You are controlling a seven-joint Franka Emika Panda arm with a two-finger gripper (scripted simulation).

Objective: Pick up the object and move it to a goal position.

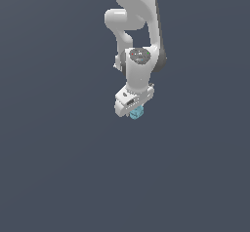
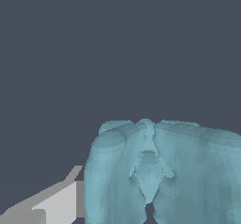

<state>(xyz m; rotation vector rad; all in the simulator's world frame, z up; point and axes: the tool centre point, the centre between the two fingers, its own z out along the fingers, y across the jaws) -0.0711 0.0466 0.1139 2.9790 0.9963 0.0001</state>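
This is no real room but a bare simulated scene. Both views show one flat, slate-grey backdrop with no walls, furniture or horizon. The arm [image 1: 139, 55] is smooth white with plain computer shading and casts no shadow. The cyan object [image 2: 164, 171] is built of coarse flat facets, as a rendered mesh is, and nothing else furnishes the place.

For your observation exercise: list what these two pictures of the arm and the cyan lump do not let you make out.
- Gripper fingertips: exterior view, too small and hidden by the hand.
- Cyan object: exterior view, mostly covered by the gripper; wrist view, object cut off by the edges.
- Goal position: no marker in either view.
- Grip state: cannot tell.
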